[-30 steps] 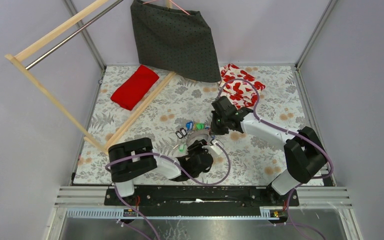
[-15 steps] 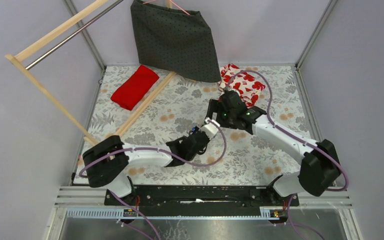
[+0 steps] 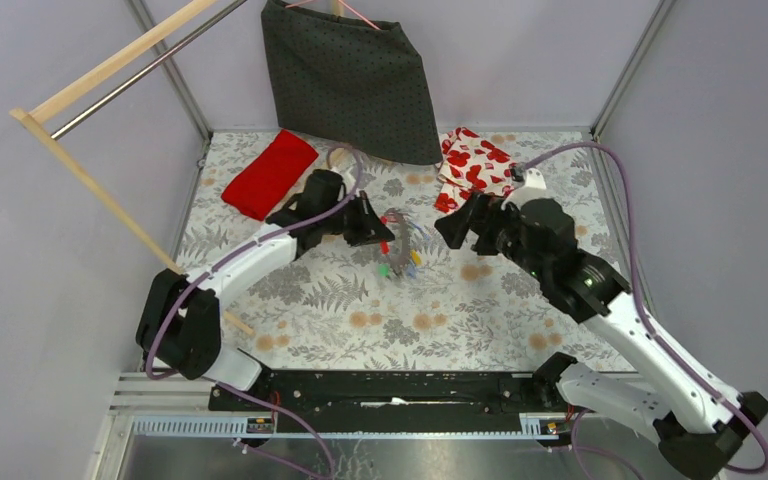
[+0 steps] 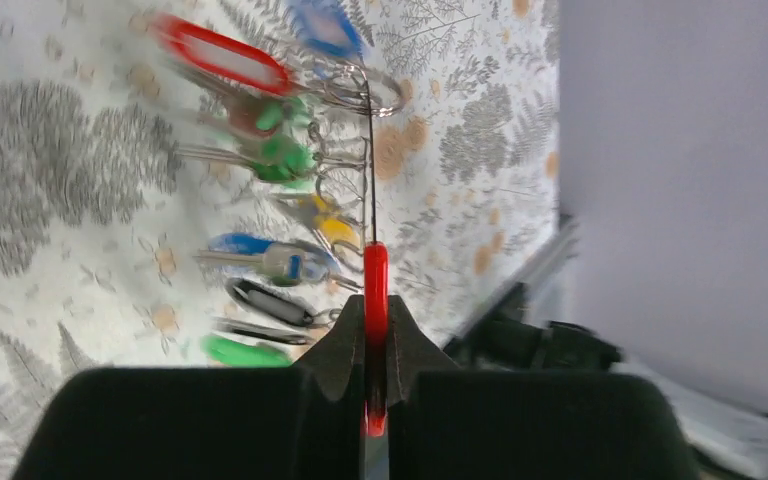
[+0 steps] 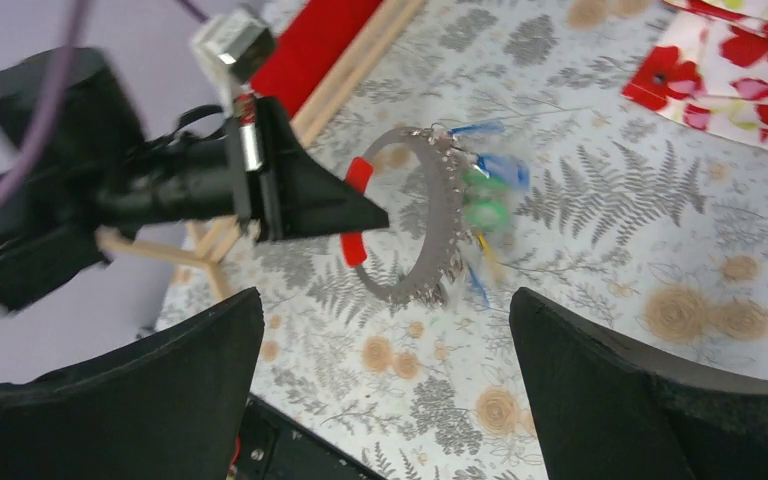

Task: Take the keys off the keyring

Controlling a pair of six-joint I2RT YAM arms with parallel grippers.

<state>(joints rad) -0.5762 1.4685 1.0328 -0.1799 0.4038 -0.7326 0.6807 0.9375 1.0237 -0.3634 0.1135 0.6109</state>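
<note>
- Both arms have swung up from the near worktop (image 3: 360, 310); my left end effector (image 4: 375, 318) now holds the keyring (image 5: 450, 215) aloft, pinching its red section.
- My right end effector (image 3: 457, 225) faces it, spread, apart.
- The keys (image 4: 282, 160) dangle, none off yet.

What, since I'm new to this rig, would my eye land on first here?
The big silvery keyring over the middle of the floral table, pinched at its red section by the left gripper, with bright keys dangling blurred from it. The right gripper faces it from the right, open and empty. Behind, a dark grey garment hangs over the far edge.
</note>
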